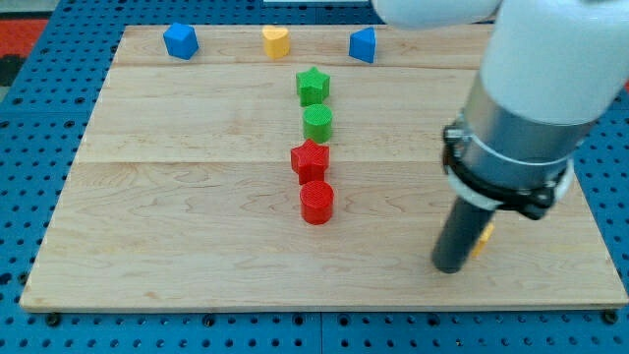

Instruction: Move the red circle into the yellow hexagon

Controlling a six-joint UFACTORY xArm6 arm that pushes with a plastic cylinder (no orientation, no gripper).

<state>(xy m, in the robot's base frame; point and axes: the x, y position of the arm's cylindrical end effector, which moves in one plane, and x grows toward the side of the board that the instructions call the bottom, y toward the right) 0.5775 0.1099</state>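
Observation:
The red circle (316, 202) lies near the board's middle, just below the red star (310, 159). The yellow hexagon (482, 237) is at the view's right, mostly hidden behind my rod; only a small yellow edge shows. My tip (449, 265) rests on the board right beside that yellow block, on its left and lower side. The tip is far to the right of the red circle.
A green circle (317, 123) and a green star (313, 86) continue the column above the red star. Along the top edge sit a blue block (181, 41), a yellow heart-like block (276, 41) and a blue block (363, 45). The wooden board (177, 197) lies on a blue pegboard.

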